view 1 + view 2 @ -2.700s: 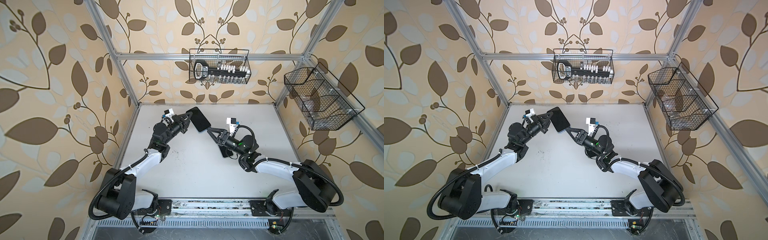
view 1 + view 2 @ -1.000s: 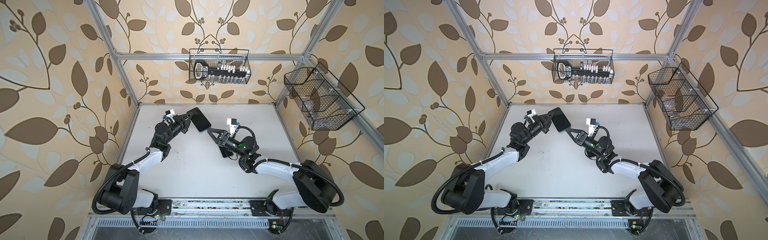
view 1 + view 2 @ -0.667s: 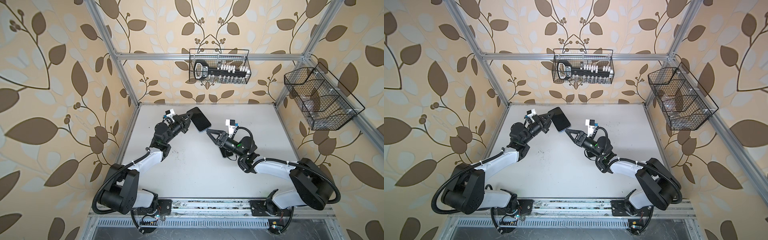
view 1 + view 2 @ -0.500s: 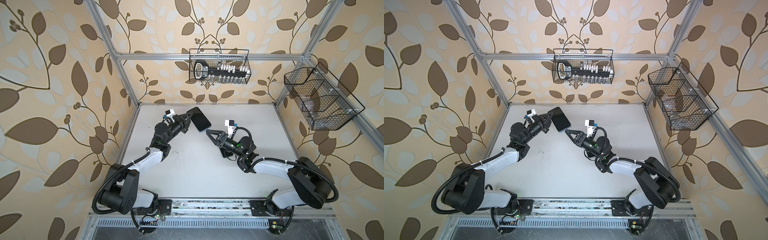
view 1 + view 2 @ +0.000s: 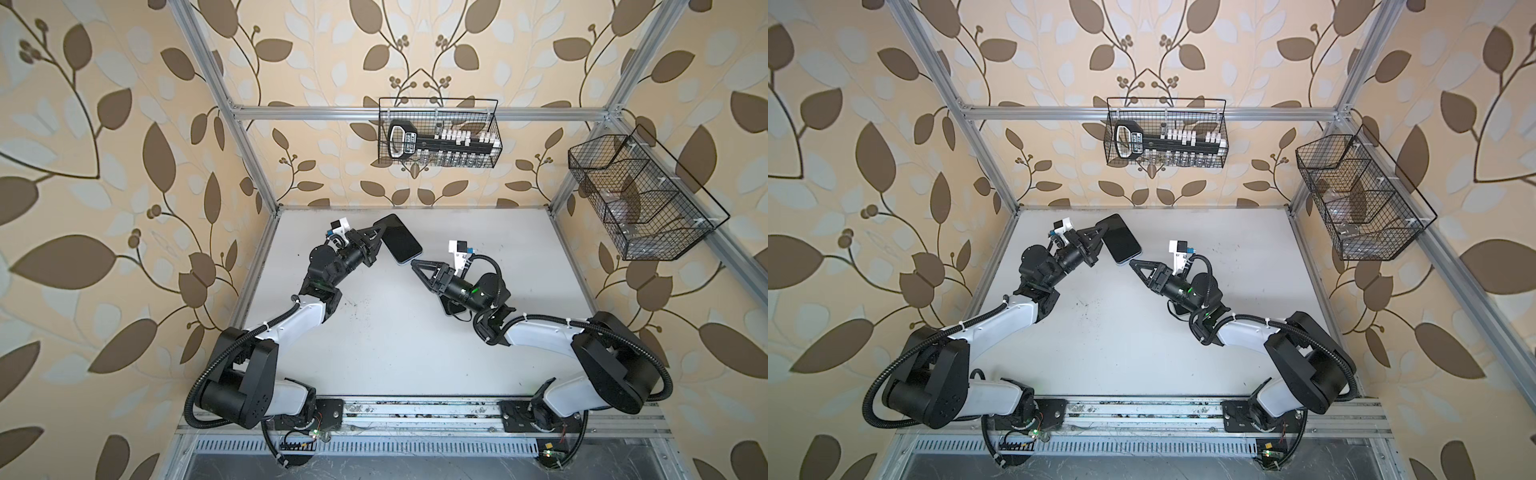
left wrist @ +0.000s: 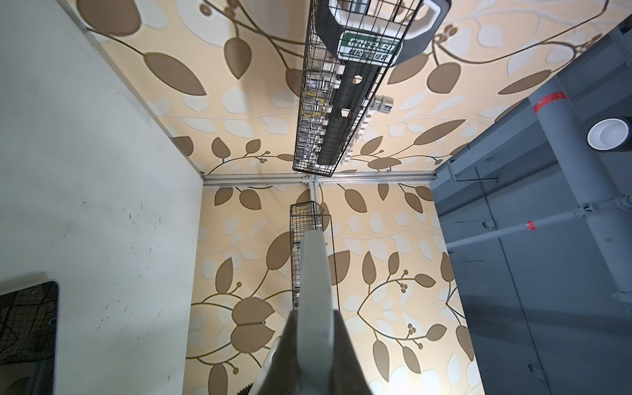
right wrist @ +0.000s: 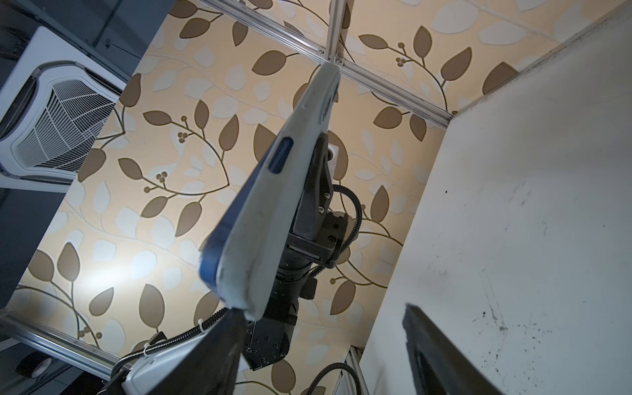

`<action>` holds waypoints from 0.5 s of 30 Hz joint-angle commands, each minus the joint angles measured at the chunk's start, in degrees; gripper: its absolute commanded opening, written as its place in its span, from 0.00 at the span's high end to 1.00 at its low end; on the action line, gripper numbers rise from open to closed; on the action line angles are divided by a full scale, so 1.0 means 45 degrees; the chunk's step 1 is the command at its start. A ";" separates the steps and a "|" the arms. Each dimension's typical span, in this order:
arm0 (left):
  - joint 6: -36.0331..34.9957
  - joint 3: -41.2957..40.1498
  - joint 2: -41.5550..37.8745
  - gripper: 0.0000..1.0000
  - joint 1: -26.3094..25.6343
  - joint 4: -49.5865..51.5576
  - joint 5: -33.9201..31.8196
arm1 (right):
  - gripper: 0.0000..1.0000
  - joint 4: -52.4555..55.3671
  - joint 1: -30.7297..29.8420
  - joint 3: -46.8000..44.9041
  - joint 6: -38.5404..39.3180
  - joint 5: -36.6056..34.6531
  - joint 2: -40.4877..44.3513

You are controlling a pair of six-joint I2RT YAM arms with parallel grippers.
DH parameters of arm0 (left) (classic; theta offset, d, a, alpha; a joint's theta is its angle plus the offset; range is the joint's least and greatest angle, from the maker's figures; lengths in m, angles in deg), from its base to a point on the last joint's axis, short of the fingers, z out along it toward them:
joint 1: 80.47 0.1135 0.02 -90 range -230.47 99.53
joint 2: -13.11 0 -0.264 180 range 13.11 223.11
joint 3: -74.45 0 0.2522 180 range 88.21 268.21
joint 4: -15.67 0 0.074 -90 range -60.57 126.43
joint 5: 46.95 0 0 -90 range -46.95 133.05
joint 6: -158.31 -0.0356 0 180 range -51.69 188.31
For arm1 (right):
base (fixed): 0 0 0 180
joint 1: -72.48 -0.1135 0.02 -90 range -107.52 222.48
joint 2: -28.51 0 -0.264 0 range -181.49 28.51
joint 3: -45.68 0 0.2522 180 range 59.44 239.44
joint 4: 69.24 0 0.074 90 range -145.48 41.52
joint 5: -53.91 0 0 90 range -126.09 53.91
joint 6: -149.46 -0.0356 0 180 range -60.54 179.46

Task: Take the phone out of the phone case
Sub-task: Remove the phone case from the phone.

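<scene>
In both top views my left gripper (image 5: pixel 380 235) (image 5: pixel 1100 235) is clamped on the phone (image 5: pixel 401 239) (image 5: pixel 1121 239), case on, holding it tilted above the table (image 5: pixel 395 353) towards the back. My right gripper (image 5: pixel 417 268) (image 5: pixel 1136 266) stands spread, its tip just at the phone's near corner.

In the left wrist view I see the case (image 6: pixel 314 290) edge-on, pinched between the dark fingers (image 6: pixel 345 349).

In the right wrist view the pale case (image 7: pixel 270 219) with the blue phone rim fills the middle. One right finger (image 7: pixel 222 352) seems to touch its lowest corner, while the other is well apart.
</scene>
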 commanded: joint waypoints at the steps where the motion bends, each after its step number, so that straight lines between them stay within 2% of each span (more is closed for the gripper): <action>1: 0.0207 0.0259 -0.0579 1.00 -0.0159 -0.1403 0.0272 | 0.26 -0.0546 -0.0111 0.0294 -0.0154 0.0009 0.0043; 15: 0.0134 0.0386 -0.0493 1.00 -0.0159 -0.1303 0.0272 | 0.26 -0.0343 -0.0200 -0.0050 0.0027 -0.0176 0.0570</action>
